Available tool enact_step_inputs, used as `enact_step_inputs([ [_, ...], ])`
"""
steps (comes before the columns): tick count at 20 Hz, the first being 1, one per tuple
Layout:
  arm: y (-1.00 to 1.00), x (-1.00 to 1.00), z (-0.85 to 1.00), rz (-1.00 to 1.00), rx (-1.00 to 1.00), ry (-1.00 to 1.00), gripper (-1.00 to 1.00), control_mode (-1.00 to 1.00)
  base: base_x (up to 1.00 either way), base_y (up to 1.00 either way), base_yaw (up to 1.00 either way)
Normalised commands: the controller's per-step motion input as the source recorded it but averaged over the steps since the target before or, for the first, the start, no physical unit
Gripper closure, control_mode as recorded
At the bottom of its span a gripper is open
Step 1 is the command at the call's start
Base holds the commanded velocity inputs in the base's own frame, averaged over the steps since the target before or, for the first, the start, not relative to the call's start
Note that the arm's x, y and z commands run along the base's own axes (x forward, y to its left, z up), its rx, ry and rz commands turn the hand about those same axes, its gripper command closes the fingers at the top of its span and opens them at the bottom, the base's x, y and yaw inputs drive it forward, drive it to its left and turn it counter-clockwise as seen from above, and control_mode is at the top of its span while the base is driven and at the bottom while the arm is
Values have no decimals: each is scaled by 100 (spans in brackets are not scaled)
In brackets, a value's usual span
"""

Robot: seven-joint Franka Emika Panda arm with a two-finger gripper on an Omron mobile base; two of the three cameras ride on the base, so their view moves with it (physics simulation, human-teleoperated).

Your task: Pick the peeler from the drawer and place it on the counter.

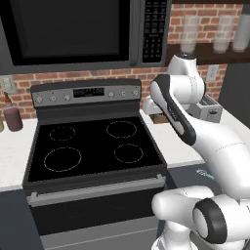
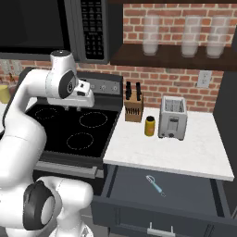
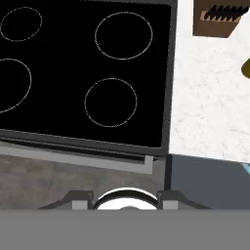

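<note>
The surface [image 2: 194, 143] looks like white speckled stone, matt. Beside it the stove top [image 2: 69, 132] is glossy black glass; the toaster [image 2: 172, 117] on it is brushed metal.

The peeler [image 2: 155, 184] was pale teal, the drawer [image 2: 185, 203] dark grey, the counter [image 2: 180, 148] white, the stove top [image 2: 69, 127] black.

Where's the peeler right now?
In the right base view, the peeler lies on the floor of the open drawer, below the counter edge, roughly under the toaster.

Toaster [image 2: 172, 117], yellow jar [image 2: 149, 126] and knife block [image 2: 134, 108] stand together.
</note>
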Motion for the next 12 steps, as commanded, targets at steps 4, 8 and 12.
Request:
enact_step_inputs([
  [4,0,-31,-39,0,0,0,-100,-100,0,0,0],
  [8,0,-54,-89,0,-2,0,-100,-100,0,0,0],
  [12,0,-57,-100,0,-2,0,-100,-100,0,0,0],
])
